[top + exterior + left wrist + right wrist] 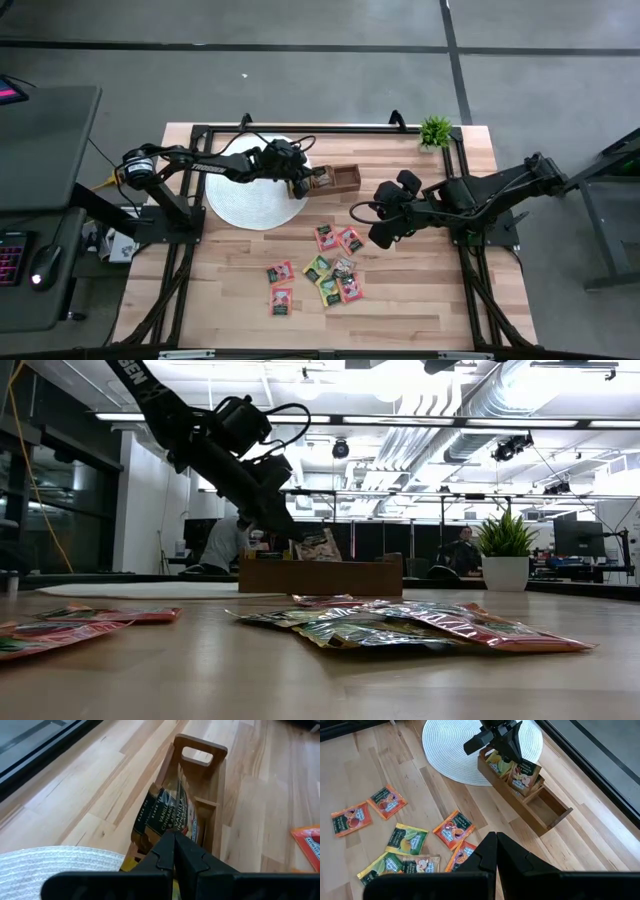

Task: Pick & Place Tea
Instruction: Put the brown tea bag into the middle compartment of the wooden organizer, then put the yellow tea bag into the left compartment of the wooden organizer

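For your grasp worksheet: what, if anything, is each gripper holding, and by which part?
The left gripper pinches a tea packet by its upper edge, over the wooden tray. The right gripper is shut and holds nothing.

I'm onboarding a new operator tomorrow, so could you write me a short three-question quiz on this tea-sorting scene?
1. True or false: the left tool is shut on a tea packet over the wooden tray.
2. Which tray compartment has no packets in it? A) the end one nearest the round white mat B) the middle one C) the end one farthest from the mat
3. Fill in: the right tool hangs shut above the loose packets on the table, holding ____.

Key: 1 true. 2 C. 3 nothing.
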{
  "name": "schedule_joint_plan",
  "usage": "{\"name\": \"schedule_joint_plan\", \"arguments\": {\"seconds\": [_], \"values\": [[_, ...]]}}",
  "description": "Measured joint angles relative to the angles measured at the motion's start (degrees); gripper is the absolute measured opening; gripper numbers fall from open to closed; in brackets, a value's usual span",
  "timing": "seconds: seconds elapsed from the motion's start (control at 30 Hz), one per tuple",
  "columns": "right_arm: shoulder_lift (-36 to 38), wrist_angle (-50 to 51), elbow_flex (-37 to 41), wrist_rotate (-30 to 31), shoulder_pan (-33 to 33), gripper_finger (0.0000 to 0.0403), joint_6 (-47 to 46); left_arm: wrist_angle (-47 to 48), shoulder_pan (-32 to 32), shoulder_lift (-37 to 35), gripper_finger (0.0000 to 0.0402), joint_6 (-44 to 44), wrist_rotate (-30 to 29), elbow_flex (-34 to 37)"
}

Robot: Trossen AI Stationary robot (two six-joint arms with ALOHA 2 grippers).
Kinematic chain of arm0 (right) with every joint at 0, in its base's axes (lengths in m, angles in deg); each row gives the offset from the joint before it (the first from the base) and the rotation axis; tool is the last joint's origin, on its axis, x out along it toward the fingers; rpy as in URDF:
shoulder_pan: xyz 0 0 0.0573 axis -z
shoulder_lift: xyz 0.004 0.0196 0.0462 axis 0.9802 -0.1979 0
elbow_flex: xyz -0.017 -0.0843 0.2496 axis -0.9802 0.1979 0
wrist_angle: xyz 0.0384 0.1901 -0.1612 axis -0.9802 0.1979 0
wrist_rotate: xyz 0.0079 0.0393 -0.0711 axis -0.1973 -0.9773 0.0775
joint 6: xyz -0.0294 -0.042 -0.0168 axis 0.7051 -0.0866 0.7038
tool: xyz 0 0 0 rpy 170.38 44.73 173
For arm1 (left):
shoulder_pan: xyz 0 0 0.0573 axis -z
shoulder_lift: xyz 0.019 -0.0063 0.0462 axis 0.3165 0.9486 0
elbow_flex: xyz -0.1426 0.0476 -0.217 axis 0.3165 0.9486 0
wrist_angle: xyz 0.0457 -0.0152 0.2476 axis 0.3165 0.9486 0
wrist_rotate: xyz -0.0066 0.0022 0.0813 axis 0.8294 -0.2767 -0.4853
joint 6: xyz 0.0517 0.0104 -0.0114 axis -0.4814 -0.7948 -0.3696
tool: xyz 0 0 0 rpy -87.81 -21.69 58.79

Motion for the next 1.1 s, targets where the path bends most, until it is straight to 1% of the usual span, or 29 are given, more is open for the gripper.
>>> {"name": "schedule_joint_plan", "arguments": {"seconds": [0.23,0.3,0.4,0.67,0.83,0.97,1.1], "values": [[-0.01,-0.01,0.00,0.00,0.00,0.0003,-0.15,-0.15,0.00,0.00,0.0001,0.02,0.08,0.00],[-0.01,0.00,0.00,-0.02,0.00,0.0003,-0.57,-0.40,0.00,-0.01,0.0007,0.03,0.07,0.00],[-0.02,0.00,0.00,-0.04,0.00,0.0003,-1.03,-0.70,0.00,-0.02,0.0030,0.02,-0.53,0.01],[-0.02,0.00,0.00,-0.05,0.00,0.0003,-1.05,-0.55,0.00,-0.02,0.0107,-0.10,-0.59,-0.46],[-0.02,-0.02,0.00,-0.06,0.00,0.0003,-0.74,-0.58,0.00,-0.16,0.0127,-3.39,2.45,-3.40],[-0.89,-0.45,0.00,-1.43,0.00,0.0003,1.66,2.31,0.44,-2.57,0.0129,-4.73,3.81,-5.95],[-3.41,-1.46,0.20,-5.02,-0.14,0.0001,4.60,9.95,3.75,-5.55,0.0129,-5.67,-0.57,-5.55]]}}
